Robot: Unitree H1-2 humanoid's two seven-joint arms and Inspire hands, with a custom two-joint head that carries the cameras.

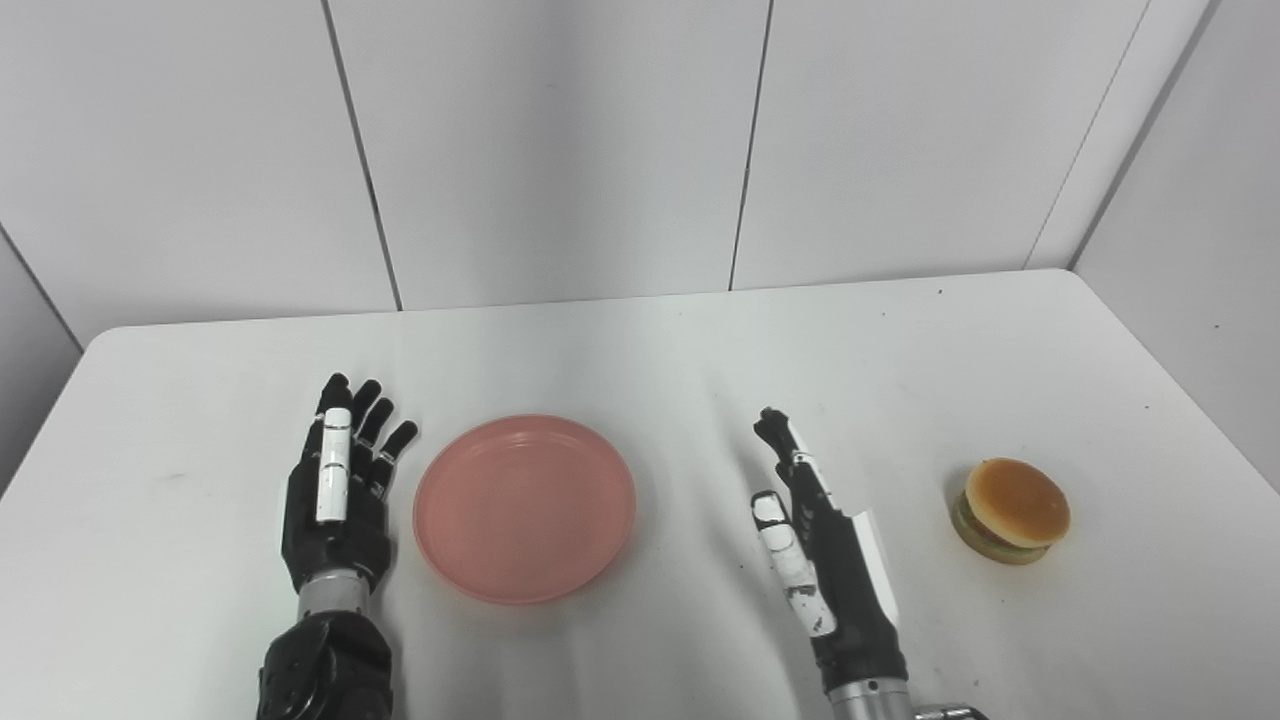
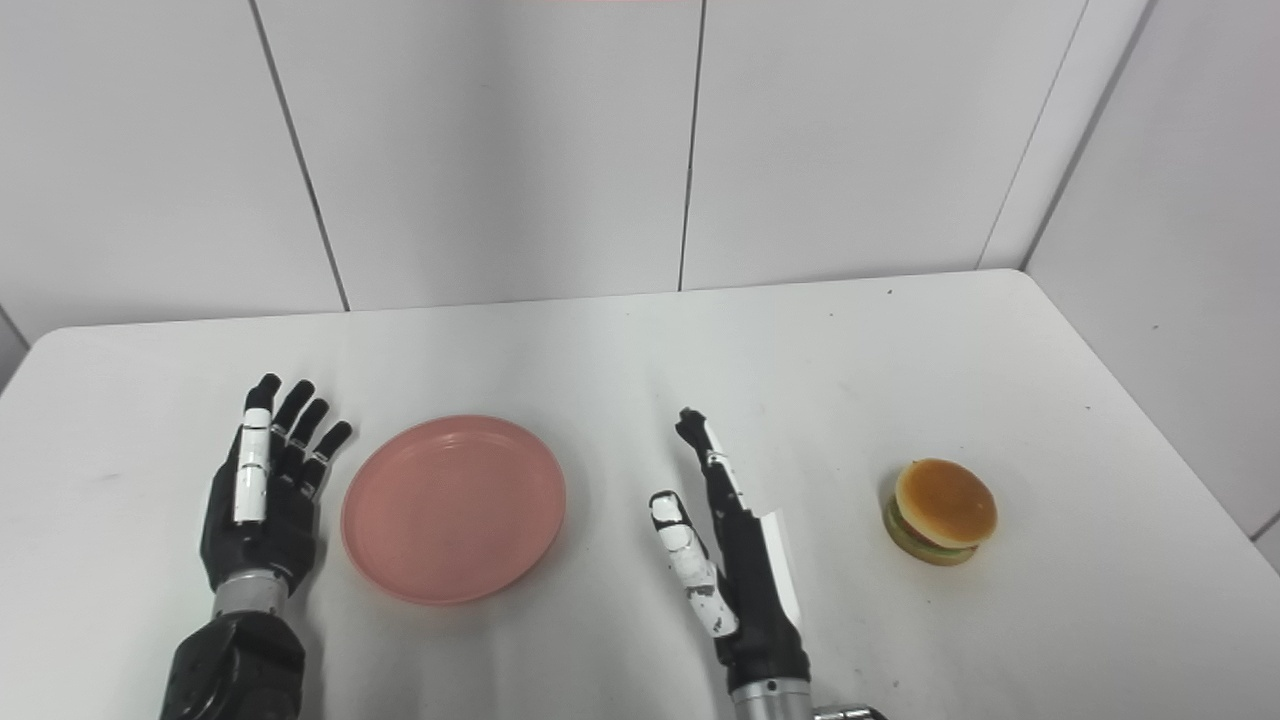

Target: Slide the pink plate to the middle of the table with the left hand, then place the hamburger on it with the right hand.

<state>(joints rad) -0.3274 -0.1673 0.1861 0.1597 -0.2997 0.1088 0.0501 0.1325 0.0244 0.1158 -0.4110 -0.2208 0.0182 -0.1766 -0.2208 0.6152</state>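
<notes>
- Closest to the camera, both forearms come up from the bottom edge, black with metal wrist cuffs.
- Right hand (image 1: pixel 825 545) is a bit right of the table's middle, turned on its edge with the fingers straight and pointing away toward the wall. The thumb sits apart on the left side. It's spread and holding nothing.
- Left hand (image 1: pixel 340 490) is at about the same depth, on the left. Its fingers are fanned out and pointing away, tilted a touch to the right. It's also empty and spread, just beside the plate's left rim. Can't tell if it actually touches the rim.
- Plate (image 1: pixel 525 508) is pink, round and shallow with a low raised rim, and nothing is on it. It lies flat on the table (image 1: pixel 640 350), left of centre, between the two hands and much nearer the left one. Being round, it has no real long axis or pointing direction.
- Burger (image 1: pixel 1012 510) sits well off to the right, past the right hand and apart from it. It has a golden-brown bun on top, a greenish layer and a bottom bun showing at the side. It's upright, bun-top up, leaning a little away to the right. It's round too, so no long axis to speak of.
- Farther back it's just the white tabletop, then grey wall panels (image 1: pixel 560 150) with dark seams.
</notes>
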